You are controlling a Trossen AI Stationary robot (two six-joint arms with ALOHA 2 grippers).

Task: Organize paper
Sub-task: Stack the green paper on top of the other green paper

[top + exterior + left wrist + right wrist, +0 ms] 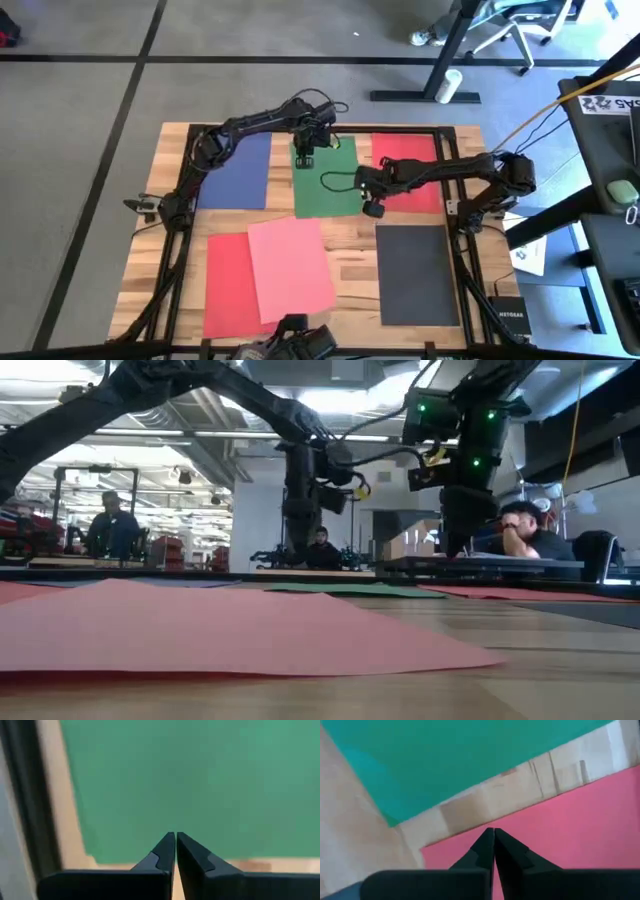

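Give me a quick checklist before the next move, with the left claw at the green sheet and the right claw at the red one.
1. Left claw shut, tips at the green sheet's left edge: ok.
2. Left claw actually pinching the green sheet: cannot tell.
3. Right claw shut, over a corner of the far red sheet: ok.
4. Green sheet and far red sheet apart, bare wood between them: ok.
5. Pink sheet overlaps the near red sheet: not ok, unsorted.
6. Blue sheet and black sheet lie flat, apart from the others: ok.
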